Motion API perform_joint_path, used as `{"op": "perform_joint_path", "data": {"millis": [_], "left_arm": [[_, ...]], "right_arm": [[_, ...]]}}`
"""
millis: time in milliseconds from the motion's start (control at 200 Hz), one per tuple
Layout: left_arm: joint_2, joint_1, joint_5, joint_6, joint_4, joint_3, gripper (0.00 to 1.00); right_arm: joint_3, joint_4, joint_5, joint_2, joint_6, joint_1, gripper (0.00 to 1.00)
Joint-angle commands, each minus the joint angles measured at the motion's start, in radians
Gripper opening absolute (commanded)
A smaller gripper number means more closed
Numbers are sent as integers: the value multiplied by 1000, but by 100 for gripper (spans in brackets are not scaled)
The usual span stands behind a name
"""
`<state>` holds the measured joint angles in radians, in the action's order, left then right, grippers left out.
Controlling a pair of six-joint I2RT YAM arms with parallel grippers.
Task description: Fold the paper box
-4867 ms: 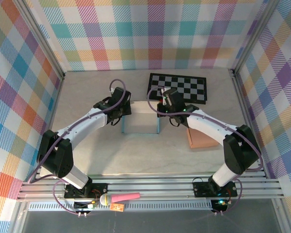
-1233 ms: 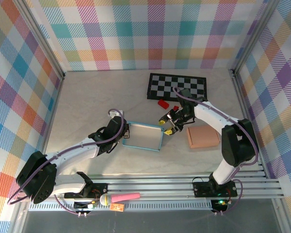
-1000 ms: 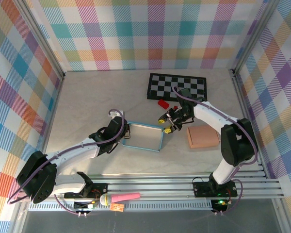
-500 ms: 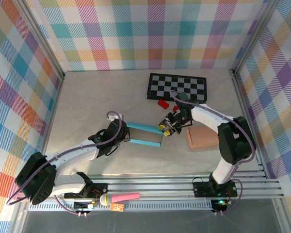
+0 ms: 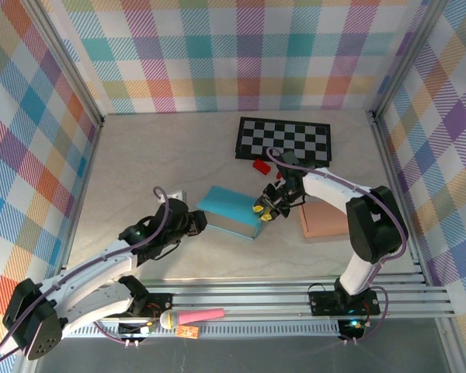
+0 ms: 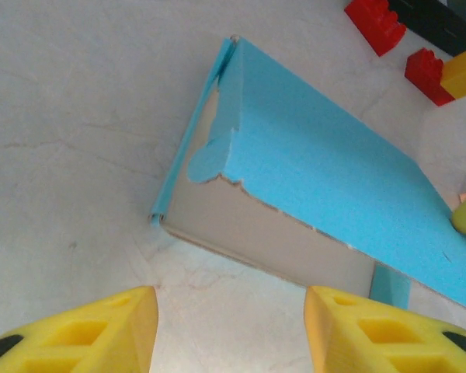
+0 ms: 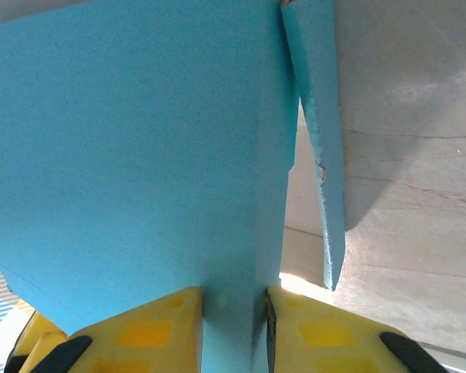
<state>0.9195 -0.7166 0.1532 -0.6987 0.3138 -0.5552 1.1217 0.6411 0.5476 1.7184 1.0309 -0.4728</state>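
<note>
Folds the paper box's lid over from a second ago: pale inside open then, blue lid over it now, lying about mid-bench [image 5: 140, 155], a touch toward the right edge and short of the checkerboard [image 5: 284, 140]. Pulls the left gripper [image 5: 196, 221] back off it as well, toward the near-left corner.

From the left wrist: fingers [image 6: 85, 330] spread wide, nothing between, hovering just short of the box's brown open end, not touching. From the right wrist: right gripper [image 7: 233, 307] part open and closing, fingers [image 7: 151, 334] at a thin blue panel at the box's right side, not yet pinching it flat.

Now the worries, all guesswork. Rests on the bench with no firm pinch yet, so twist or lift here and likely swing the whole box instead of creasing a flap. Squeeze and drag that thin panel and probably tear or crumple it. Note the loose side strip [image 7: 314, 116], standing apart from the main face: liable to catch on the bench and bend the wrong way. Mind the red bricks [image 6: 377, 17] just beyond, toward the far edge; shove that way and knock them. Mind the tan block [image 5: 325, 221] too, close by the right arm toward the right edge, leaving little room to back off. Wants the left fingers back on the near side before any further fold, or simply slides.
</note>
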Motion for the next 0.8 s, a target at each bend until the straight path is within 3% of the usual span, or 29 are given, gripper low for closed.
{"op": "perform_joint_path", "data": {"millis": [0, 170, 295, 380, 560, 795], "left_arm": [[-69, -7, -14, -79, 172, -85, 53], [-31, 63, 11, -97, 435, -295, 53], [88, 232, -168, -42, 416, -378, 54], [230, 294, -296, 20, 370, -432, 55], [541, 313, -442, 154, 361, -589, 51], [693, 312, -488, 175, 282, -576, 45]], "right_arm": [[9, 40, -24, 12, -32, -7, 27], [27, 61, -44, 17, -59, -7, 26], [32, 67, -64, 24, -96, -7, 26], [39, 82, -88, 37, -131, -7, 26], [57, 92, -109, 61, -180, -7, 25], [86, 121, -150, 92, -232, -7, 22]]}}
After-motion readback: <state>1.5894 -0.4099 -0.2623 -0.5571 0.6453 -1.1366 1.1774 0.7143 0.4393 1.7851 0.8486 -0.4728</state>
